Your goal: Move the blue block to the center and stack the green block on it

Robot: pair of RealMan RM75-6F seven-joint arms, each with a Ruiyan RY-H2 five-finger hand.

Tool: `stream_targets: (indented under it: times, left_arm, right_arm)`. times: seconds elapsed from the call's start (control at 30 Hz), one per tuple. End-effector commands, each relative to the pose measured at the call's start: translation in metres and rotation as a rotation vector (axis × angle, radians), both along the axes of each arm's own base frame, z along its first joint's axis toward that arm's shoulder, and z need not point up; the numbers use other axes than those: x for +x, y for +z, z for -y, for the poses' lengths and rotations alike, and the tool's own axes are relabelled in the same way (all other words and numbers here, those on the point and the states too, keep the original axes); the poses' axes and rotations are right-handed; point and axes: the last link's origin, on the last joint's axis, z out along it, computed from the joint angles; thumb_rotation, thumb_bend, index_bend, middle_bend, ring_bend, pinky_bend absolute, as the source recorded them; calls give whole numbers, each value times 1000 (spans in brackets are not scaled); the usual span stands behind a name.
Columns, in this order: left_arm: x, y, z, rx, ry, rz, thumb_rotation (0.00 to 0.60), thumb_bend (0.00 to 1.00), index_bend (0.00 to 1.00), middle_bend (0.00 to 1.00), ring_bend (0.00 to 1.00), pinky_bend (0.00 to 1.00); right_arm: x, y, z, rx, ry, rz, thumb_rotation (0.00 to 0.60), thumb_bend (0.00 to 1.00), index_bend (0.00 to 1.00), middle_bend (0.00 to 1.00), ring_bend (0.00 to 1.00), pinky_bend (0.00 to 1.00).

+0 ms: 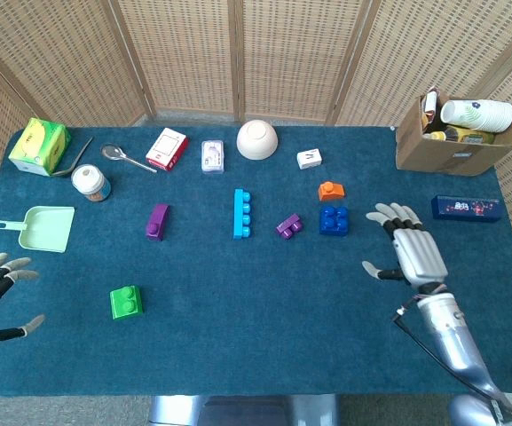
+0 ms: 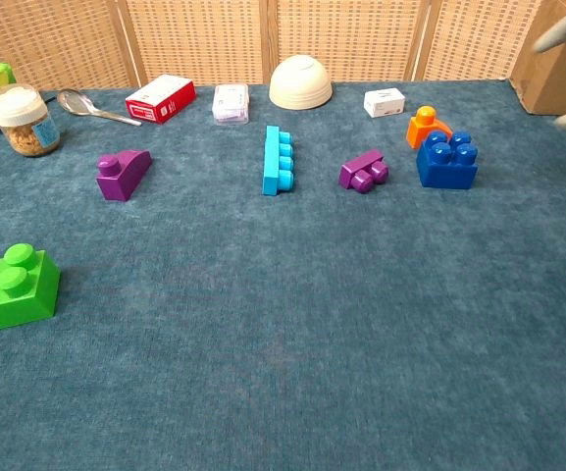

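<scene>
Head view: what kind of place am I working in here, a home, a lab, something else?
Most likely a staged test or data-collection setup, not a home. A table covered in blue cloth holds scattered toy bricks like the blue block and green block, woven folding screens close it off, and a cardboard box holds spare props.

Dark teal table (image 1: 264, 328); dark blue block (image 1: 333, 220); bright green block (image 1: 126, 302); cyan long block (image 1: 241, 213); two purple blocks (image 1: 157, 221) (image 1: 288, 225); orange block (image 1: 331, 190); mint dustpan (image 1: 43, 228); cream bowl (image 1: 256, 139).
</scene>
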Motion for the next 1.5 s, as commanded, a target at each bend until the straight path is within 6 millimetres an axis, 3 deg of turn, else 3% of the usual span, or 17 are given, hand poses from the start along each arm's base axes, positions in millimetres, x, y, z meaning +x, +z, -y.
stream_targets:
  times: [0.03,0.37,0.77,1.5]
  left_arm:
    - [-2,0,0,-2,6,1,593,245,308,214,46,0]
    - [-5,-1,-2,-3,12,4,596,244,309,214,46,0]
    - [-5,-4,-5,-13,13,4,594,244,309,214,45,0]
    - [-11,-3,-3,-8,33,3,595,244,309,214,45,0]
  right_arm:
    - [10,-14,16,35,5,-4,508,231,184,127,0,6]
    - [24,-42,50,129,-5,-49,506,230,184,127,0,2]
    - [30,-57,78,171,-51,-75,509,227,184,126,0,2]
    - [20,-80,116,201,-129,-178,490,228,166,126,0,2]
